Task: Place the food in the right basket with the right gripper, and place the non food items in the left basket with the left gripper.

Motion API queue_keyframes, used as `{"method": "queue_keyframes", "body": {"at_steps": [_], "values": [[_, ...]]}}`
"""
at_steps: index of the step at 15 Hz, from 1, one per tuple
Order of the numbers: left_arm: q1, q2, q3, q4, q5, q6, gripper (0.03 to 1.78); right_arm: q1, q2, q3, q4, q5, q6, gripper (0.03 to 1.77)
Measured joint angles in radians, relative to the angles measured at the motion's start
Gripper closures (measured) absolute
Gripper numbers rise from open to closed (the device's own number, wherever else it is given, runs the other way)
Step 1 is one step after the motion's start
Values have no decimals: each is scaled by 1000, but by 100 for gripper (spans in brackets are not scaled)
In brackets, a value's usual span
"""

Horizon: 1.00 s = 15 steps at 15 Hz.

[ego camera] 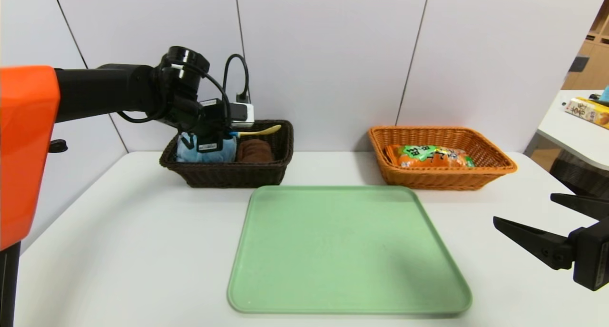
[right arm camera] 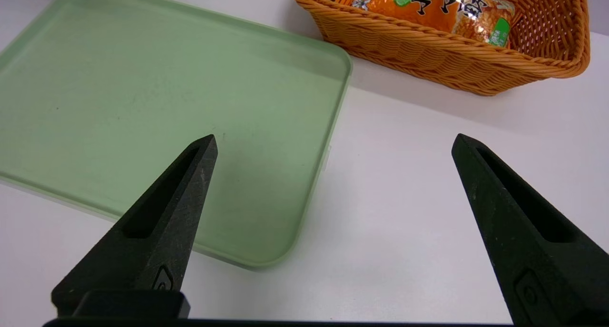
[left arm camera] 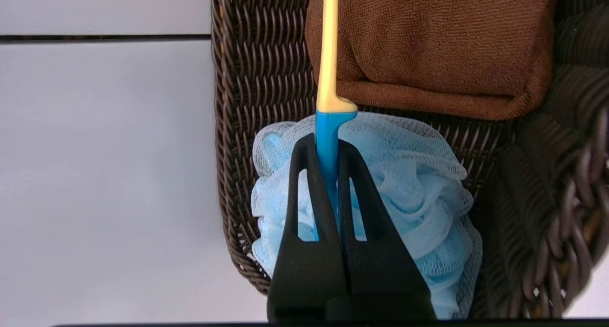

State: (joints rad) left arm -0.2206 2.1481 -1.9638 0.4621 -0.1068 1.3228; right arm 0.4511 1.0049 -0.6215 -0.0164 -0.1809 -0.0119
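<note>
Your left gripper (left arm camera: 327, 148) hangs over the dark brown left basket (ego camera: 228, 172) at the far left of the bench (ego camera: 119, 251), its jaws clamped tight on the blue handle of the spoon (left arm camera: 328, 79), whose pale yellow bowl end reaches toward the basket's right end. Under it you can see the light blue bath pouf (left arm camera: 418, 193) lying in the basket, with the rolled brown towel (left arm camera: 428, 46) just beside it. Your right gripper (right arm camera: 333, 143) is raised over the near right of the bench, jaws spread wide and holding nothing. The orange snack bag (ego camera: 430, 156) lies inside the orange-tan right basket (ego camera: 442, 177). A green tray (ego camera: 347, 251) lies between you and the baskets.
</note>
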Motion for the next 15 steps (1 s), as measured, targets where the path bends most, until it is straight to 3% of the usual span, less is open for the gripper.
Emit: {"method": "queue_keyframes", "body": {"at_steps": [4,6,9,15], "values": [[10,13,-2,-3,0,6,176,5,3,0,0,-6,0,10],[12,12,-2,-6,0,6,137,8,2,0,0,-8,0,10],[21,-1,-1,0,0,7,96,10,2,0,0,-10,-11,10],[21,-92,7,16,1,16,50,10,2,1,0,-10,-17,10]]}}
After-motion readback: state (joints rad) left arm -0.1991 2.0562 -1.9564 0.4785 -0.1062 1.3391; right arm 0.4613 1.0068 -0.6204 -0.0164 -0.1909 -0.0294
